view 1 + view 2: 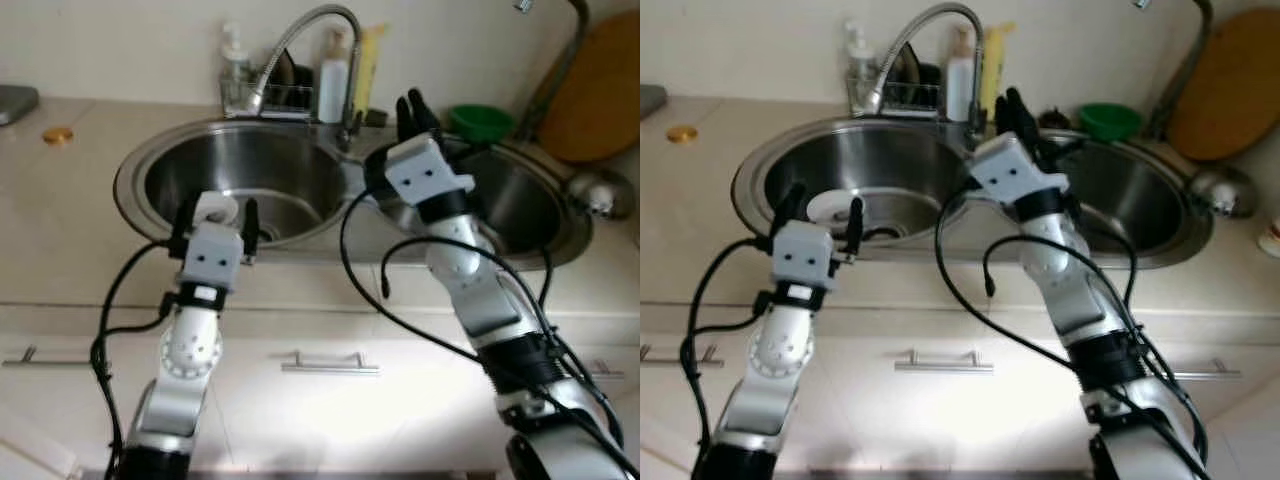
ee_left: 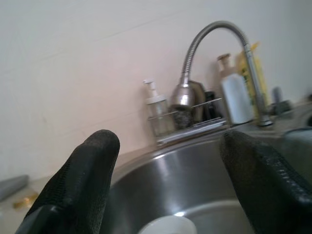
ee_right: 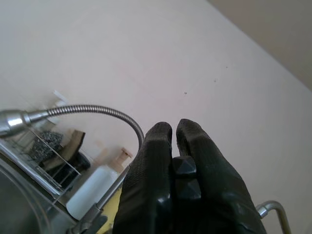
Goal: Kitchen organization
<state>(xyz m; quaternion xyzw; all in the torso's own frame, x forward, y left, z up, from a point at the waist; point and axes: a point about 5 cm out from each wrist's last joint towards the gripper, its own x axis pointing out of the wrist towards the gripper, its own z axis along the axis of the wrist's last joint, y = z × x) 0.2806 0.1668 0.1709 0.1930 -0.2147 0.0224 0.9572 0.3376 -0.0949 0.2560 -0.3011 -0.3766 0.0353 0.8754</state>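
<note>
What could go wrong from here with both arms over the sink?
The right gripper, shut, sits close beside the faucet; a swing could knock it or the bottles behind. The left gripper, open over the white dish in the left basin, may skid on curved steel. Loose cables could snag.

Sink basins: two, the left basin [image 1: 300, 165] at 10 o'clock and the right basin [image 1: 530, 205] at 2 o'clock. Faucets [image 1: 305, 40]: two, one at 12 o'clock, one by the wooden board. Bottles behind the sink: three, a pump bottle [image 1: 234, 65], a white bottle [image 1: 333, 85] and a yellow bottle. Green bowl [image 1: 480, 122]: one. Wooden board [image 1: 600, 90]: one. Drawer handles: three, one at 4 o'clock, one [image 1: 330, 364] at 6 o'clock, one [image 1: 28, 357] at 8 o'clock.
</note>
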